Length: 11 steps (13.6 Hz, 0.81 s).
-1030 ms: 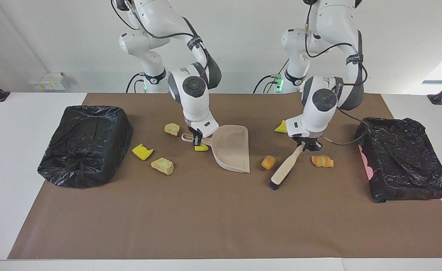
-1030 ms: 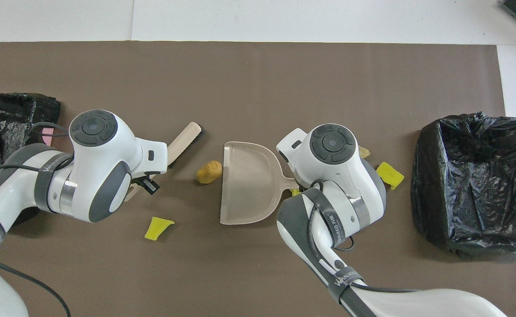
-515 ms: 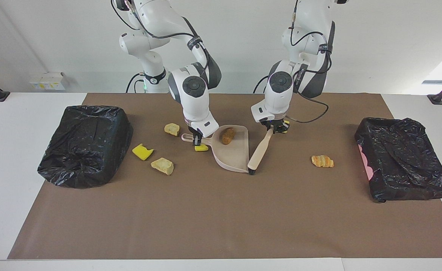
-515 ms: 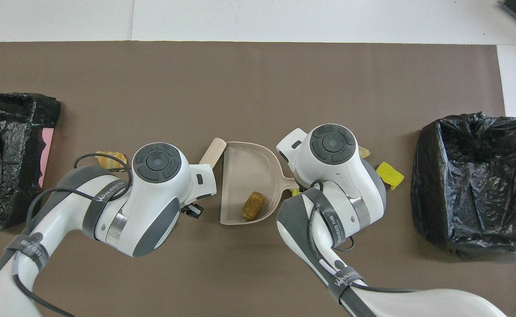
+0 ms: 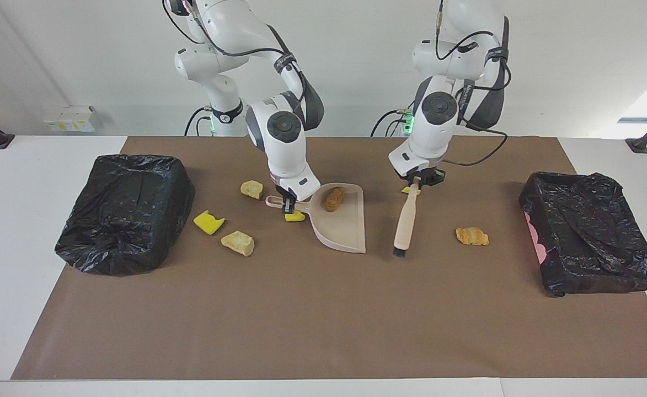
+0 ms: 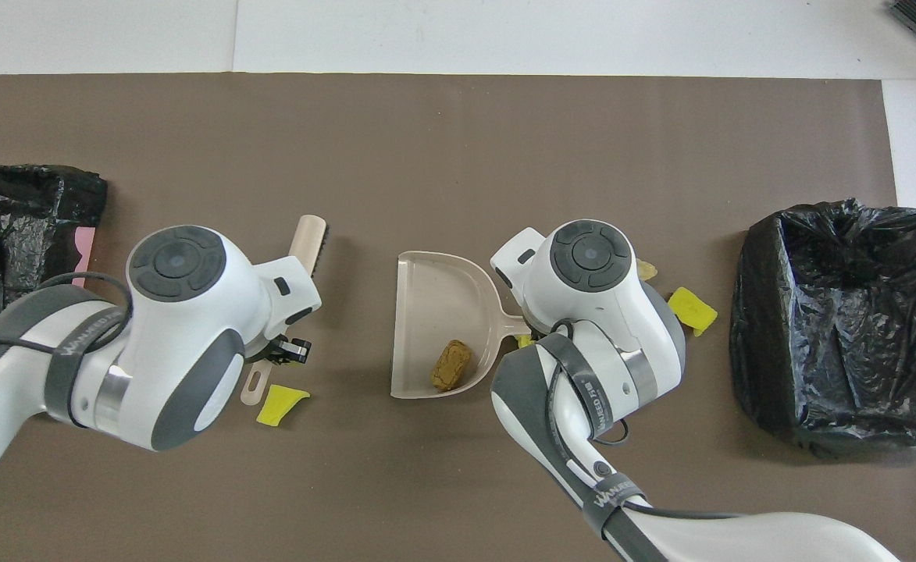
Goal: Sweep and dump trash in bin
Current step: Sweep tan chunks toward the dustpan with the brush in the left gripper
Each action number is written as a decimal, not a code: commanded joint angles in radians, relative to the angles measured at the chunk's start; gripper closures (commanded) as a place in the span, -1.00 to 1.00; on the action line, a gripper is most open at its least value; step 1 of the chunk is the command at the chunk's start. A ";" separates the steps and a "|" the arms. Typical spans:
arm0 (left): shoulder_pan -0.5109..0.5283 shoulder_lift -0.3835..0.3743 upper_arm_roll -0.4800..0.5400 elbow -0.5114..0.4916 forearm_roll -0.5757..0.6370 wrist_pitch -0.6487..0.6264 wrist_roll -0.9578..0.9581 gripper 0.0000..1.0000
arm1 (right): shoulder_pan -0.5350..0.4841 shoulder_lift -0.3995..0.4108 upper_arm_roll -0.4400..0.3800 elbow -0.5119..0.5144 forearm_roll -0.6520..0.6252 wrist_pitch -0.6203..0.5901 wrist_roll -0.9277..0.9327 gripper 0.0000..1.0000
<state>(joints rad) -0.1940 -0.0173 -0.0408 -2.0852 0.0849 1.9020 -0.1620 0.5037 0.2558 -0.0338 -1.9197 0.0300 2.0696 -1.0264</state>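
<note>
My right gripper [image 5: 288, 205] is shut on the handle of the beige dustpan [image 5: 342, 226], which rests on the mat with one brown piece of trash [image 5: 333, 198] in it. My left gripper [image 5: 417, 182] is shut on the handle of the brush [image 5: 404, 220]. The brush slants down beside the pan's open side, bristles low over the mat. A bread-like piece [image 5: 471, 236] lies toward the left arm's end. A yellow sponge [image 5: 294, 216] sits under the pan's handle, and another [image 6: 279, 404] beside the left gripper [image 6: 284, 353]. In the overhead view the right wrist hides its gripper.
A tall black-bagged bin [image 5: 124, 212] stands at the right arm's end, with a yellow sponge [image 5: 208, 222] and two tan lumps [image 5: 238, 242] [image 5: 251, 189] between it and the pan. A lower black-bagged bin [image 5: 588, 237] lies at the left arm's end.
The left arm swept the brown piece into the dustpan, then drew the brush back away from the pan toward its own end. The right arm and dustpan stayed still.
</note>
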 commanded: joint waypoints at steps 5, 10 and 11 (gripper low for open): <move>0.158 -0.061 -0.013 -0.082 0.105 -0.003 -0.031 1.00 | -0.010 -0.032 0.008 -0.039 -0.013 0.020 -0.014 1.00; 0.165 -0.093 -0.014 -0.220 0.107 0.115 -0.079 1.00 | -0.010 -0.032 0.008 -0.041 -0.012 0.020 -0.014 1.00; 0.156 -0.087 -0.014 -0.231 0.107 0.140 -0.094 1.00 | -0.008 -0.032 0.008 -0.039 -0.012 0.020 -0.014 1.00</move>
<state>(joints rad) -0.0353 -0.0722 -0.0455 -2.2520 0.1702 1.9760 -0.2080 0.5037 0.2557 -0.0338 -1.9202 0.0299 2.0696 -1.0264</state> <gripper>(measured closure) 0.736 0.670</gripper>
